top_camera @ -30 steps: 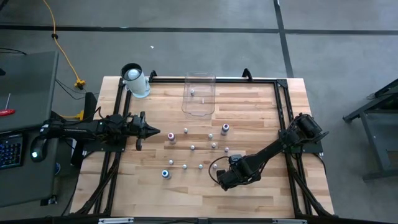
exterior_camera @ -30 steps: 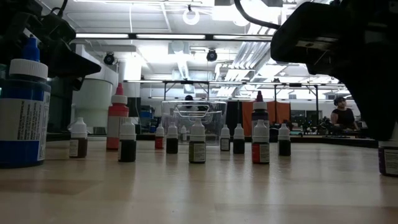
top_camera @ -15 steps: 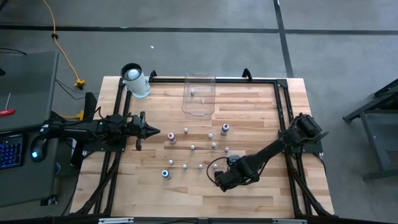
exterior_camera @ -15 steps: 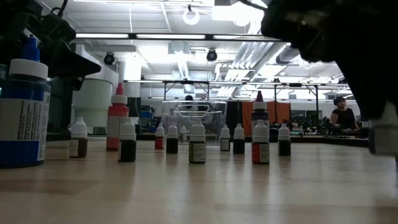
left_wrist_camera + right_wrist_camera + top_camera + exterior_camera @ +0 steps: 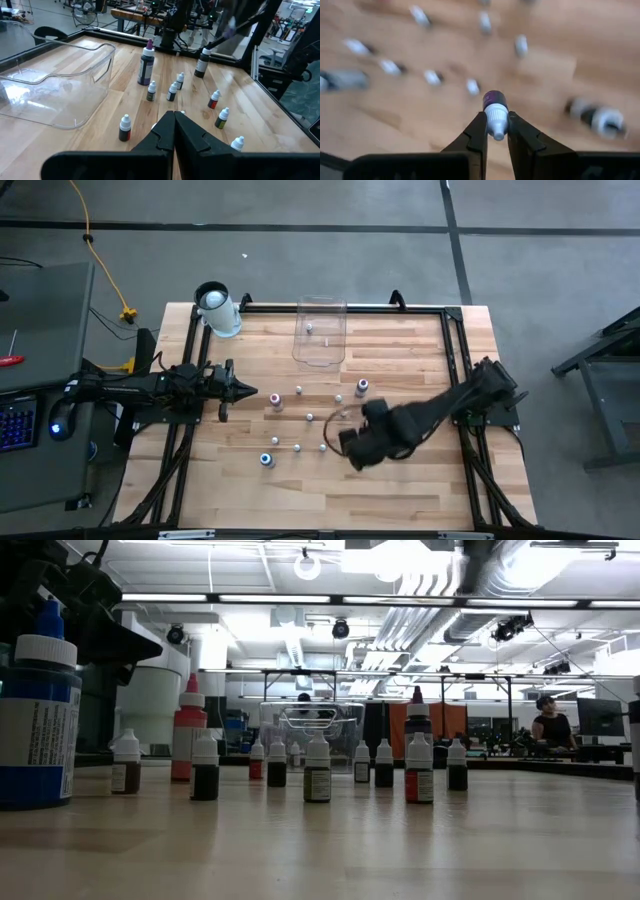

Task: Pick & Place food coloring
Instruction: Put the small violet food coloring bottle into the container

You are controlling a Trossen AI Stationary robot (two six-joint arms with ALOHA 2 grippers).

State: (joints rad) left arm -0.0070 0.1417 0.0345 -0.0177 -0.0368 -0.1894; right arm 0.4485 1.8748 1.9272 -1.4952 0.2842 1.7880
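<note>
A clear bin [image 5: 321, 332] sits by the table's [image 5: 420, 485] far edge (white cylinder [image 5: 217, 310] perhaps tilted).

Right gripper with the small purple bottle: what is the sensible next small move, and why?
Probably carry it toward the clear bin. The right gripper already pinches a purple food coloring bottle by its white cap, lifted off the table, and the bin holds one small bottle.

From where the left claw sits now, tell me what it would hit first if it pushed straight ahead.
Probably the small white-capped bottle peeking just past the shut left claw; depth is hard to judge, and more bottles stand farther on.
</note>
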